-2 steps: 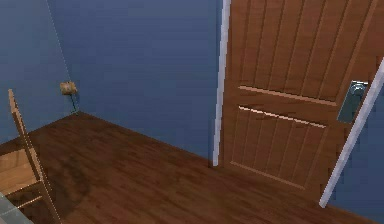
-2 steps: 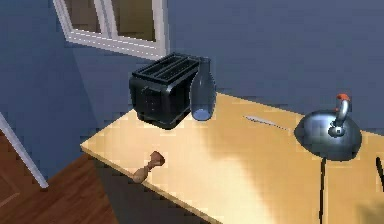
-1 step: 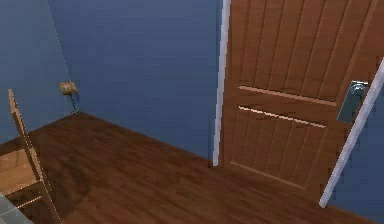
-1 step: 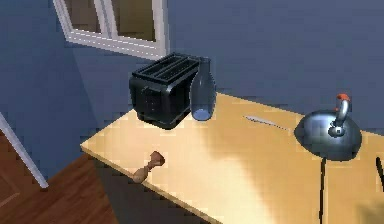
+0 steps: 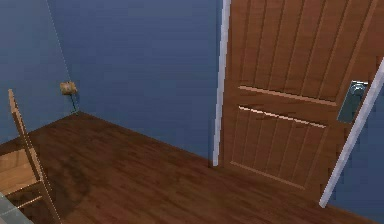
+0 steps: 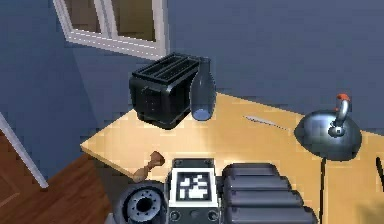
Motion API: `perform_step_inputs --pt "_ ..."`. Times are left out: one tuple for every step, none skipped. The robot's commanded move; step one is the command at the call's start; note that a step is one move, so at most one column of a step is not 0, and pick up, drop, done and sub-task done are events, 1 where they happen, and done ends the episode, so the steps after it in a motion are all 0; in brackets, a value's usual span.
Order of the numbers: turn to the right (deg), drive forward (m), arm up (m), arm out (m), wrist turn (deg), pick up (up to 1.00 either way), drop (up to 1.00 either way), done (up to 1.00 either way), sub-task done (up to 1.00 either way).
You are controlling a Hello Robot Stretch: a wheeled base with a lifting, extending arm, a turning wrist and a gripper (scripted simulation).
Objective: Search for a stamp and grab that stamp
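Your stamp [image 6: 152, 163] was in the arm side view: a small brown piece with a knobbed handle, lying tilted on the light wooden table [image 6: 250, 140], close to its near edge at the left end. The gripper [image 6: 140, 206] sat just below and left of it, a dark round body at the bottom of the picture, next to the white marker square [image 6: 193, 187] on the arm [image 6: 262, 196]. You couldn't make out the fingers there, so jaw state: cannot tell. Same for whether it held anything, or whether it touched the stamp or only sat beside it.

Further back on the table you had a black toaster [image 6: 160, 90] with a dark bottle [image 6: 203, 90] upright just to its right, the two about touching. A grey kettle [image 6: 330, 132] with a red-tipped handle stood well apart at the right end. A thin pale item [image 6: 262, 120] lay between bottle and kettle, too small to identify. A white-framed window [image 6: 110, 22] sat in the blue wall above the toaster.

The forward view gave you a brown panelled door [image 5: 290, 90] in a white frame at the right, with a metal handle plate [image 5: 353, 100], blue walls, dark wood floor [image 5: 140, 170], and a wooden chair [image 5: 22, 150] at the left edge.
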Motion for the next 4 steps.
perform_step_inputs --pt "0.0 0.0 0.0 0.12 0.0 0.0 0.0 0.0 0.0" --pt "0.0 0.0 0.0 0.0 45.0 0.0 0.0 0.0 0.0" --pt "0.0 0.0 0.0 0.0 45.0 0.0 0.0 0.0 0.0" --pt "0.0 0.0 0.0 0.0 45.0 0.0 0.0 0.0 0.0"
